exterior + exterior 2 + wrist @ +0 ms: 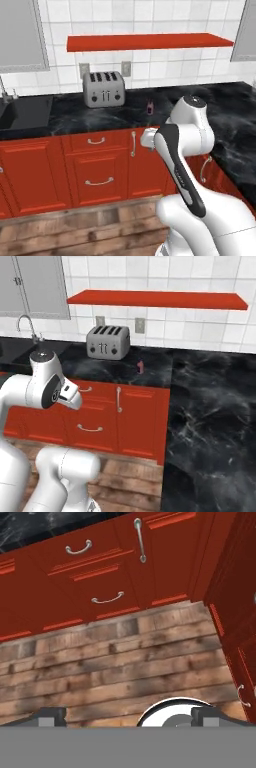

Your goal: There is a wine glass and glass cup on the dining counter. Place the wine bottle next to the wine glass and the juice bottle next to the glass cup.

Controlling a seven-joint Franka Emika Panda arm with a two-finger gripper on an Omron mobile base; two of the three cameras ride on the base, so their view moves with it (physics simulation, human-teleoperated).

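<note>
Two base views show the arm folded up tight over its base, elbow high, forearm angled down toward the red cabinet fronts (100, 170). Wrist sits in front of the drawers, above counter level; hand camera looks down at the wooden plank floor (125, 672) and the lower drawer fronts with silver handles.

Gripper (127, 716): two dark fingertips at the bottom of the hand view, far apart, nothing between them but floor and part of the arm's white base. Jaws spread wide, holding nothing.

Juice bottle (149, 106): small purplish-pink, dark top, upright on the black white-veined counter (65, 117), right of the toaster (104, 89) and well apart from it. Same bottle in the right base view (140, 366), again right of the toaster (108, 342), near the corner where the counter turns toward the camera. Arm is well short of it, not touching.

The counter wraps round to the right in an L; that right leg (215, 421) is bare black marble where visible.

Labels/writing: none readable. Bottle too small to tell if it carries a label. Toaster front shows dark knobs or levers, no legible marks.

Also in frame: sink (22, 112) with faucet at far left, red wall shelf (150, 41) above the toaster, two wall outlets behind it, white tile backsplash.
</note>
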